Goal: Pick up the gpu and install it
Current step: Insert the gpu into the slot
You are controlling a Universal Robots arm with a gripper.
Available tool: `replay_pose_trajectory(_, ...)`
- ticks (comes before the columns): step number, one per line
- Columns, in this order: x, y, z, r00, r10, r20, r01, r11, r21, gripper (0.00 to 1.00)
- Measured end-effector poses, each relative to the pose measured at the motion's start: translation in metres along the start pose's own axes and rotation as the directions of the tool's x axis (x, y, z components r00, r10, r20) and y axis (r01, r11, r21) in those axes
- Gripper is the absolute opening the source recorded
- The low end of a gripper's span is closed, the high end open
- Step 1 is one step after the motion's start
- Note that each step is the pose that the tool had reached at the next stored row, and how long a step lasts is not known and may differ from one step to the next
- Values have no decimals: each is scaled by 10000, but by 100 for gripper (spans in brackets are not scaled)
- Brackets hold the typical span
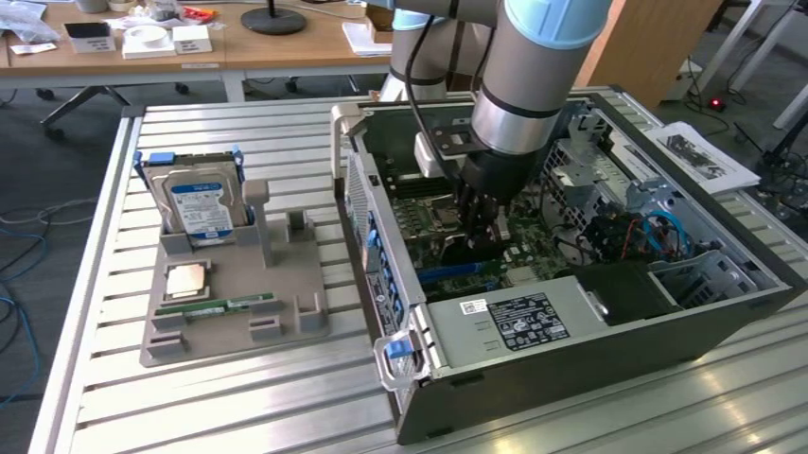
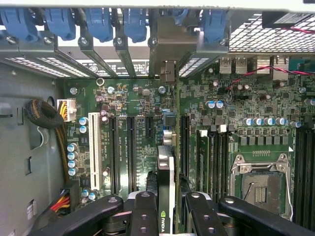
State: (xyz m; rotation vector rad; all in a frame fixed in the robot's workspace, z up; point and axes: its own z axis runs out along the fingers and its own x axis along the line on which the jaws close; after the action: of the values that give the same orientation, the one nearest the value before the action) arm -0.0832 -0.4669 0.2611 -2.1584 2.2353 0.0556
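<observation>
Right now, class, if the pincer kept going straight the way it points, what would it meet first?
The motherboard, probably at its expansion slots: the pincer points down at it, gripping the gpu edge-on, so the card's lower edge would touch first. Remaining depth is unclear.

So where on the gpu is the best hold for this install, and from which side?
The long edge away from the motherboard, pinched across its two flat faces, coming in through the case's open side. The gpu stands edge-on to the board, so its thin body fits between the fingers, as here, and the edge facing the slots is left free.
</observation>
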Motion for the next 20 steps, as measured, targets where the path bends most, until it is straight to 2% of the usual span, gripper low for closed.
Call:
replay_pose_trajectory(5, 4, 0, -6, 10000, -1, 33, 1, 10000, -2, 27)
replay_pose_trajectory(20, 14, 0, 36, 10000, 8, 34, -8, 10000, -2, 27)
